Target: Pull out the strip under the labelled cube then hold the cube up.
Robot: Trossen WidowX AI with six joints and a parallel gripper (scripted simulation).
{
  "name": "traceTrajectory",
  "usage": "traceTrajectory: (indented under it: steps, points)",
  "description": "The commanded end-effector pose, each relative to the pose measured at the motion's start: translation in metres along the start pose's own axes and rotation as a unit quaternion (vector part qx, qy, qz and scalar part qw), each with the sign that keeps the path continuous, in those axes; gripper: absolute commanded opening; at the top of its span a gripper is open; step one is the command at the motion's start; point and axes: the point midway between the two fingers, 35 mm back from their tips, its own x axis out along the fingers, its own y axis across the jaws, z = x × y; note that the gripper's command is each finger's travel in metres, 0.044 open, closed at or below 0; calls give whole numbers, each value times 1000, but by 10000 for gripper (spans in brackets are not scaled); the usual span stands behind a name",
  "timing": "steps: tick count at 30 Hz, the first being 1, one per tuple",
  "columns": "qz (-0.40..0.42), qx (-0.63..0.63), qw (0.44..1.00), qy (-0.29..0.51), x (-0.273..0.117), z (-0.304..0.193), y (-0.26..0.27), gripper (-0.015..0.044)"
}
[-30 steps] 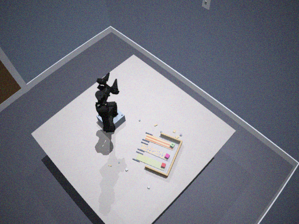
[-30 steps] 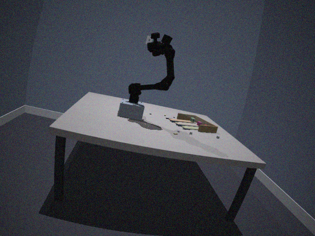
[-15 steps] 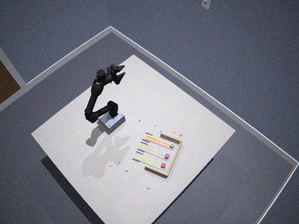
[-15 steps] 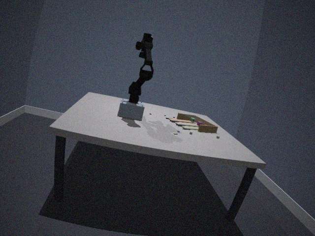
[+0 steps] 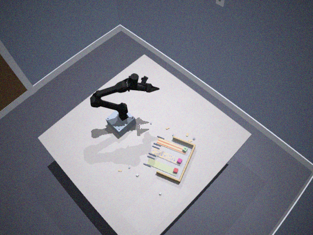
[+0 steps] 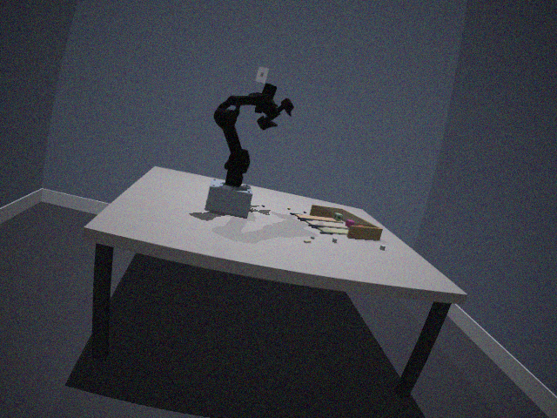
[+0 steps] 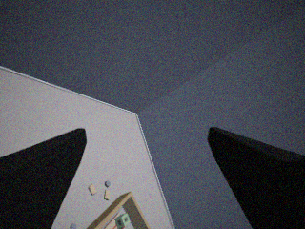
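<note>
A: Condition of the table?

B: The table (image 5: 189, 113) (image 6: 179, 202) (image 7: 110, 143) is pale and flat-topped, with dark legs (image 6: 102, 301) visible in the exterior view. Small scraps, such as a pale chip (image 5: 160, 193) (image 6: 382, 247), lie scattered near a three-sided wooden frame (image 5: 187, 163) (image 6: 365, 232) (image 7: 136, 210). The arm's shadow crosses the top.

A: And the room?

B: Dim, with blue-grey walls, a light skirting board (image 5: 202, 87) (image 6: 494, 344) and a wall plate (image 5: 219, 2) (image 6: 262, 74). A brown area (image 5: 10, 83) shows at the left of the top view.

A: Locate the labelled cube.

B: The label is poorly resolved, but it is probably the green cube (image 5: 185, 149) (image 6: 338, 217) (image 7: 122, 220), which bears a dark mark. It rests on the orange-striped strip (image 5: 169, 145) (image 6: 317, 218), at the end inside the frame. A magenta cube (image 5: 179, 160) (image 6: 350, 222) is on the speckled strip (image 5: 163, 154), and a red cube (image 5: 175, 170) on the yellow-green strip (image 5: 161, 165).

A: End effector?

B: The end effector (image 5: 156, 88) (image 6: 283, 119) (image 7: 149, 135) is raised above the table, well apart from the cubes. Fingers spread nearly to full width; nothing held.
</note>
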Motion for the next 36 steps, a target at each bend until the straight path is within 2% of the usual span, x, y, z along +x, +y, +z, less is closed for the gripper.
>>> traceTrajectory:
  steps: [1, 9, 18, 31, 36]
  points:
    - [-32, 122, 988, 93, 34, -67, -5, 400]
    - [-116, 322, 915, 213, 46, -189, -10, 400]
    - [-236, 521, 766, 294, 8, -315, 4, 400]
    - [-245, 533, 754, 298, 4, -322, 6, 400]
    - [-181, 537, 741, 360, 25, -332, 14, 269]
